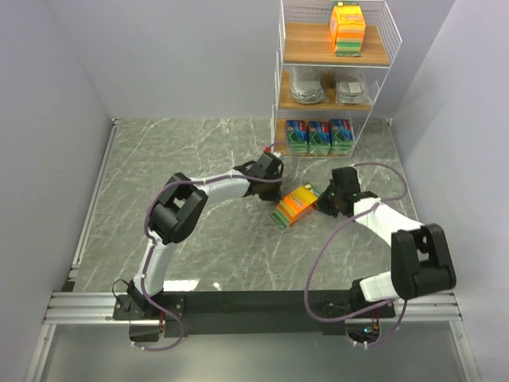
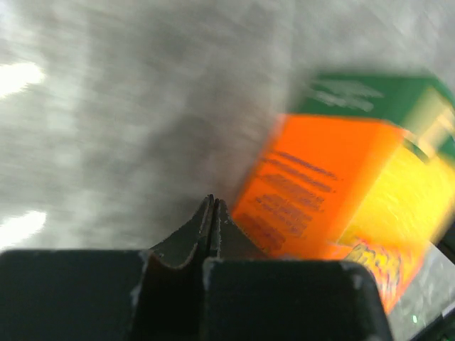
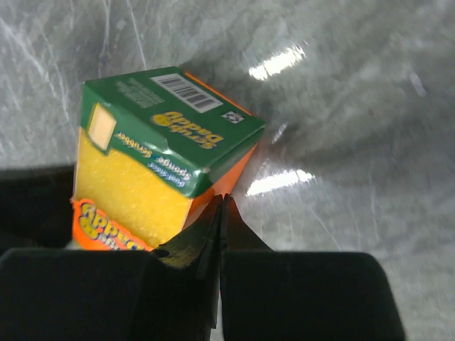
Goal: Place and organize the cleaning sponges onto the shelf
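Grey marble surface [image 1: 199,159]. Shelf [image 1: 306,54] at far right of surface. Top tier: orange pack [image 1: 347,29]. Middle tier: two grey packs [image 1: 308,85]. Bottom tier: three blue-green packs [image 1: 318,137] in row. Second orange pack [image 1: 295,205] lies on surface near shelf, between claws. Left claw [image 2: 211,202]: fingers together, empty, just beside it. Right claw [image 3: 222,202]: fingers together, empty, tips at its edge; contact unclear.
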Robot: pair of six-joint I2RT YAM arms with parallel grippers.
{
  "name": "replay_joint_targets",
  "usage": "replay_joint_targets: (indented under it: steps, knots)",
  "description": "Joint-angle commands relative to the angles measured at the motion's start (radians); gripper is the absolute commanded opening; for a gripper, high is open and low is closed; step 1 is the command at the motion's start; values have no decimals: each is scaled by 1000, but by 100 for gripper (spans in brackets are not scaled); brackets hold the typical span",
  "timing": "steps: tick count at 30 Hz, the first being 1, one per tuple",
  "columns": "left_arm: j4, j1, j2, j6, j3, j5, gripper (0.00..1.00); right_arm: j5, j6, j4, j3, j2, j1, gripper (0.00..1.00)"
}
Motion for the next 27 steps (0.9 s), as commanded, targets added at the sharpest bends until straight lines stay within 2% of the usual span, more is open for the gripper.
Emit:
replay_joint_targets:
  steps: [1, 7, 13, 17, 18, 23, 24, 26, 27]
  knots:
    - [46, -104, -78, 20, 6, 4, 0, -29, -59, 58, 64, 73, -6, 0]
    - [119, -171, -120, -54, -81, 51, 0, -95, -125, 63, 143, 140, -5, 0]
    - [142, -204, -183, -94, -157, -2, 0, -64, -163, 44, 190, 130, -5, 0]
    - [119, -202, -210, -95, -174, -71, 0, 46, -217, 1, 183, 85, -5, 17]
    - [113, -202, -216, -92, -174, -85, 0, 48, -223, -14, 177, 73, -5, 28]
    - [86, -168, -212, -77, -158, -120, 0, 160, -254, -40, 97, -45, -3, 50]
    - [87, -161, -207, -77, -161, -119, 0, 175, -260, -32, 80, -62, -5, 59]
    - [99, -132, -200, -78, -169, -104, 0, 186, -257, -20, 35, -103, -3, 86]
    - [105, -122, -195, -80, -174, -99, 0, 166, -257, 12, 20, -115, -3, 86]
